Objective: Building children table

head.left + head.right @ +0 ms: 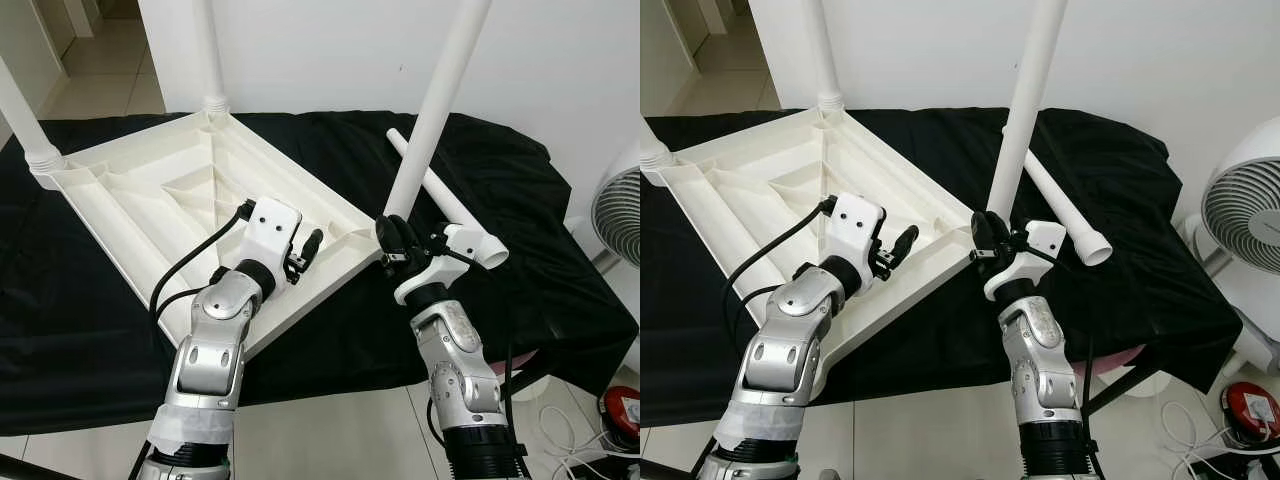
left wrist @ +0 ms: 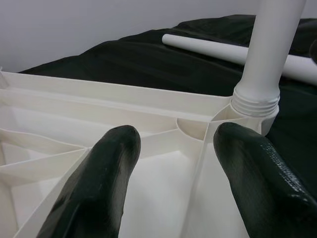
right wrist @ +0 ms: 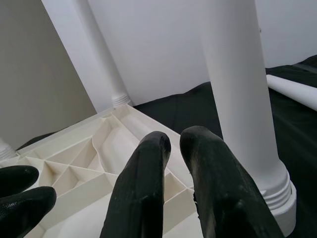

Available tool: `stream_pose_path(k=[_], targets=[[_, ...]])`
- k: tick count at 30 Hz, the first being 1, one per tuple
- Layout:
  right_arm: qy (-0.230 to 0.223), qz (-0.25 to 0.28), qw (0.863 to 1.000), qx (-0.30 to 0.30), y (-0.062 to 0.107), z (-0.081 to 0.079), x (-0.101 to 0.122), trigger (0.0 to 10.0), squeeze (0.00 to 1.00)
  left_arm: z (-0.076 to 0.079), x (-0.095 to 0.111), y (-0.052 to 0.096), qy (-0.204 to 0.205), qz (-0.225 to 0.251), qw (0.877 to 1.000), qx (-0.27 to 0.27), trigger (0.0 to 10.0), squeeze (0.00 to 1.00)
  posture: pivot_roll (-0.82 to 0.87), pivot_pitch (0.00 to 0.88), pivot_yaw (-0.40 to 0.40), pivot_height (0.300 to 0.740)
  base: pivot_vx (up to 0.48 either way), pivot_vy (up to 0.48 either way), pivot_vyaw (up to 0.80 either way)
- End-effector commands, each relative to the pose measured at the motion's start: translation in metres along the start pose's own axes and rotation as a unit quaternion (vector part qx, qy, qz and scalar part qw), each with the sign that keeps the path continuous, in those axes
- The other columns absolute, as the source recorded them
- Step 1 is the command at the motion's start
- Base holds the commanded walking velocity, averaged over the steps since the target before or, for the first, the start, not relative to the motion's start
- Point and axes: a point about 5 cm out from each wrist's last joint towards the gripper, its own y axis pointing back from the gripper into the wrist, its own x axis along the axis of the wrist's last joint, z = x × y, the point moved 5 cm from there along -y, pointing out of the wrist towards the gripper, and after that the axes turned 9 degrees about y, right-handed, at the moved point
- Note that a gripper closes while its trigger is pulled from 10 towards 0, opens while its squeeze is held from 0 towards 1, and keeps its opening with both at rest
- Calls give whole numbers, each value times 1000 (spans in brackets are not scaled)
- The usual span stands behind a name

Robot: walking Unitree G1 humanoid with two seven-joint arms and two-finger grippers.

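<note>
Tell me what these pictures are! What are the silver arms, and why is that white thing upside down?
Those are a robot's two arms. Two pictures come from cameras in its head, looking down. The other two come from little cameras on its wrists, looking along its black fingers.

The white thing is a small tabletop lying upside down on a black cloth, so its legs can go on. Three legs already stand up at its corners. The nearest leg stands in its corner right by the right gripper; its fingers are close together beside the leg, not around it. One more leg, the spare leg, lies flat on the cloth.

The left gripper hovers over the tabletop with its fingers apart, holding nothing. A fan stands on the right.
</note>
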Motion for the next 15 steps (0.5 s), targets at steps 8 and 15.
stream_pose_path(k=[8, 15], targets=[[1, -2, 1000, -12, 3, 4, -2, 10000, 0, -49, -21, 8, -133, -80, 988, 22, 10000, 0, -55, 6, -9, 740, 0, 0, 0], [3, -1, 1000, -13, 3, 5, -2, 10000, 0, -67, -31, 14, -192, -110, 974, 45, 10000, 0, -55, 6, -13, 740, 0, 0, 0]])
